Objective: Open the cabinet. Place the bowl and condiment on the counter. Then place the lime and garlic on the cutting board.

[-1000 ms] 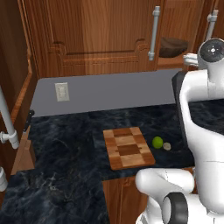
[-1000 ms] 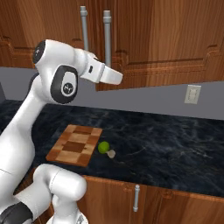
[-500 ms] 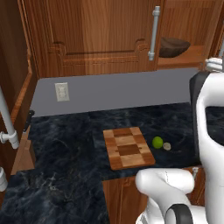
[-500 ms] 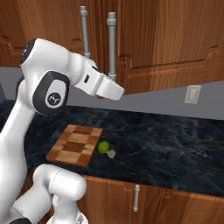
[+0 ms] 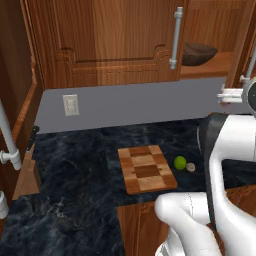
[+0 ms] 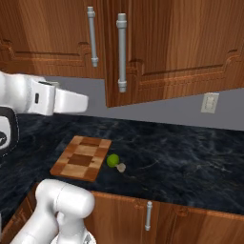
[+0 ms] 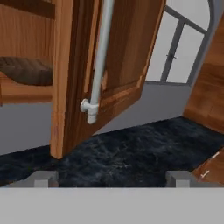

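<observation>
Reddish-brown wooden wall cabinet (image 5: pixel 115 40) with panelled doors and long grey metal bar handles: one door is seen swung open in the hand view (image 7: pixel 109 65), edge-on, with its bar handle (image 7: pixel 98 61) running down the front. Inside the open compartment, a wide, shallow, dark brown bowl (image 5: pixel 199 53) is seen resting on the shelf; it is also visible at the left of the hand view (image 7: pixel 26 71). The yellow condiment bottle cannot be made out.

Below the cabinet, the black stone table with pale bluish marbling (image 5: pixel 75 170) carries a rectangular checkered wooden cutting board (image 5: pixel 146 169) near its front edge. A small bright green lime (image 5: pixel 180 162) is seen on the stone just beside the board's right edge, off the board. A tiny beige garlic bulb (image 5: pixel 190 167) lies touching or nearly touching the lime on its far side from the board. Same layout from the right base view: board (image 6: pixel 82 157), lime (image 6: pixel 112 160), garlic (image 6: pixel 121 167), table (image 6: pixel 190 162).

The jaws are seen spread wide in the hand view, the two pale grey finger tips (image 7: pixel 43 178) set well apart at the bottom edge, with nothing between them. They are pointed at the open door's edge and the table below it. The white arm (image 6: pixel 47 100) is seen reaching from the left in the right base view, level with the cabinet's bottom edge.

A pale wall outlet (image 5: pixel 70 104) is set in the grey backsplash.
</observation>
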You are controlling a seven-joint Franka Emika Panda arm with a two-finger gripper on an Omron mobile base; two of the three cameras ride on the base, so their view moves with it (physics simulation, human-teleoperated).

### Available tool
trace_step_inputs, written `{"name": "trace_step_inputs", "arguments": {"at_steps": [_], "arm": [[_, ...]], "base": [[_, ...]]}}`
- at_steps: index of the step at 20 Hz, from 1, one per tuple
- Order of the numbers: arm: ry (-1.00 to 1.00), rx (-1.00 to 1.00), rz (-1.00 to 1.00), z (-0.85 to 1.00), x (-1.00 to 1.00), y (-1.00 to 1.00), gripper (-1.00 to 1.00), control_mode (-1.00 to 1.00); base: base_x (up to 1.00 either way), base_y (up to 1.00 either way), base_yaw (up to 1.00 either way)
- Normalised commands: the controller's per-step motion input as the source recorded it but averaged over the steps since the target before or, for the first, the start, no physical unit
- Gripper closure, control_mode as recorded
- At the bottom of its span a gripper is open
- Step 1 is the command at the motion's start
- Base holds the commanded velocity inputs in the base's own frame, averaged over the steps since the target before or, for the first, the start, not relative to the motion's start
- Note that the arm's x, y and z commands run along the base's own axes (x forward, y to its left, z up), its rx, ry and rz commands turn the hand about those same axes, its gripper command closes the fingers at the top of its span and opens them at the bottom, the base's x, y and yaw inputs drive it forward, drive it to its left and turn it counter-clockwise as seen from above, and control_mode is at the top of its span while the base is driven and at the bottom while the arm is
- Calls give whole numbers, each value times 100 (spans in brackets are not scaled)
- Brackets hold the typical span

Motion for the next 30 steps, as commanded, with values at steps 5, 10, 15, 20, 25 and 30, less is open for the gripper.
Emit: {"name": "trace_step_inputs", "arguments": {"at_steps": [5,10,15,20,25,30], "arm": [[35,-29,6,3,74,100,-100,-100],[31,-32,-4,0,100,98,-100,-100],[35,-8,-11,0,89,2,-100,-100],[22,0,-1,-11,48,-92,-100,-100],[15,0,-4,-9,19,-91,-100,-100],[7,0,-7,-4,-12,-77,-100,-100]], "base": [[0,0,0],[0,0,0],[0,0,0],[0,0,0],[0,0,0],[0,0,0]]}}
